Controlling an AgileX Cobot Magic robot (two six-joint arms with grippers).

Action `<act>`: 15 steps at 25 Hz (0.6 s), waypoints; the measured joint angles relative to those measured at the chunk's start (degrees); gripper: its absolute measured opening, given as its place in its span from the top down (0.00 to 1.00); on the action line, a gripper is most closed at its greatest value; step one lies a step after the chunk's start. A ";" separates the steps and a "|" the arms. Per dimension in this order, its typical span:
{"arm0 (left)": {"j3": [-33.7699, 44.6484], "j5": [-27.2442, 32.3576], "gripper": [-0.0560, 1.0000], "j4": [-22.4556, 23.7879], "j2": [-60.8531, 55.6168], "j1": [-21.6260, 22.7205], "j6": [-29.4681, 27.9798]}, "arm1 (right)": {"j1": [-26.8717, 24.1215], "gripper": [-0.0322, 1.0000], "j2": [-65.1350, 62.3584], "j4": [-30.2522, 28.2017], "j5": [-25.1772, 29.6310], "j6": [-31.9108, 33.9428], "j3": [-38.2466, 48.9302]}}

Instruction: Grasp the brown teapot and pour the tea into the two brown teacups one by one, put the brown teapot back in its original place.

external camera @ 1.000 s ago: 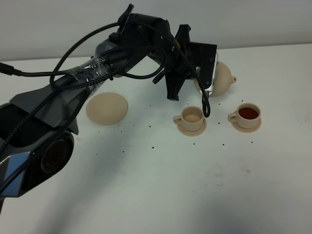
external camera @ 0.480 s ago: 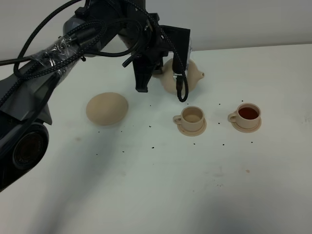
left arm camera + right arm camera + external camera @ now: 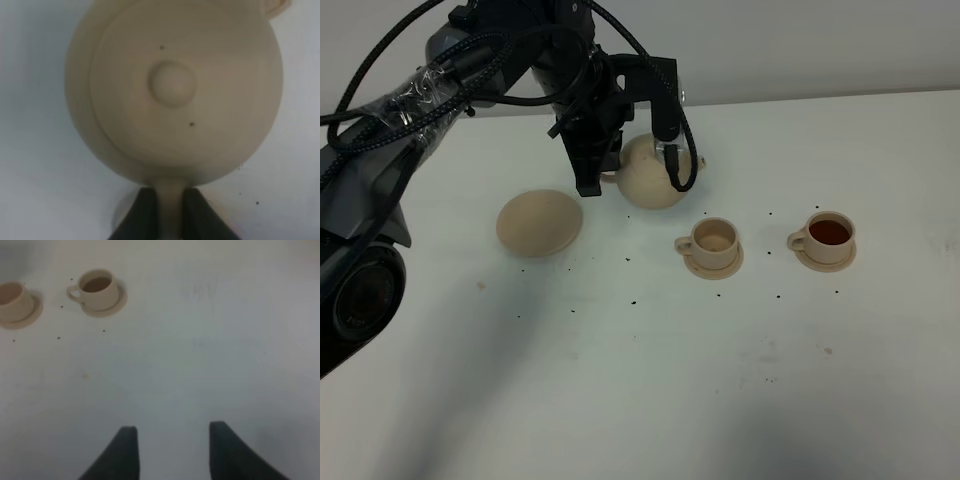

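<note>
The left gripper (image 3: 170, 212) has its jaws clenched on the brown teapot (image 3: 650, 172) by its thin loop handle, and the pot hangs above the counter (image 3: 670, 400) between the wide saucer (image 3: 540, 222) and the nearer teacup (image 3: 717, 238). Such a narrow hold may let the pot swing, so that it lands on the saucer's rim and tips over.

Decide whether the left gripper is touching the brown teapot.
Touching. In the left wrist view the left gripper is clamped on the brown teapot at its handle.
</note>
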 joint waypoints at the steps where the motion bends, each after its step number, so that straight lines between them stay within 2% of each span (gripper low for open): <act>1: 0.00 0.00 0.83 -0.28 0.00 -0.05 -1.08 | 0.00 0.64 0.00 0.00 0.00 0.00 0.00; 5: 0.06 0.00 0.83 -3.27 0.00 -0.05 -4.60 | 0.00 0.64 0.00 0.00 0.00 0.00 0.00; 9: 2.22 -0.04 0.83 -3.85 -0.24 -0.16 -5.14 | 0.00 0.64 0.00 0.00 0.00 0.00 0.00; 15: 3.94 0.01 0.83 -0.24 -0.14 -0.27 -5.21 | 0.00 0.64 0.00 0.00 0.00 0.00 0.00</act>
